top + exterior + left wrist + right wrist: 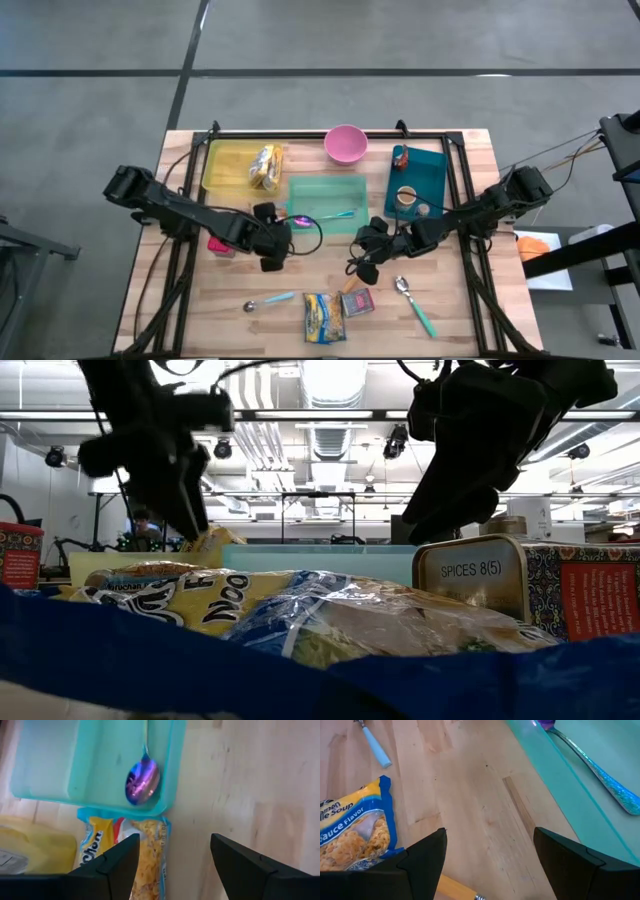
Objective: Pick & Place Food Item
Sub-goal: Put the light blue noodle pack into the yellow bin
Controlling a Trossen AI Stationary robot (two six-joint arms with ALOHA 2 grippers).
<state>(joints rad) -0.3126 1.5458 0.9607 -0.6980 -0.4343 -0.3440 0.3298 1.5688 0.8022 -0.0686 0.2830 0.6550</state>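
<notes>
A blue-and-yellow noodle packet (324, 317) lies flat on the table near its front edge, close up in the low view (300, 620). A second packet (265, 166) lies in the yellow tray (225, 165) at the far left. My left gripper (272, 255) hangs open above bare wood by the green tray's (330, 203) near left corner. Its wrist view (175, 840) shows a packet (145, 855) and an iridescent spoon (142, 782) ahead. My right gripper (365, 262) hangs open over bare wood (490, 832), the near packet (355, 835) to one side.
A spice tin (357, 300), a teal-handled spoon (415, 305) and a small scoop (268, 300) lie beside the near packet. A pink bowl (345, 143) and a dark teal tray (415, 180) with small items stand at the far side. A pink object (218, 246) lies left.
</notes>
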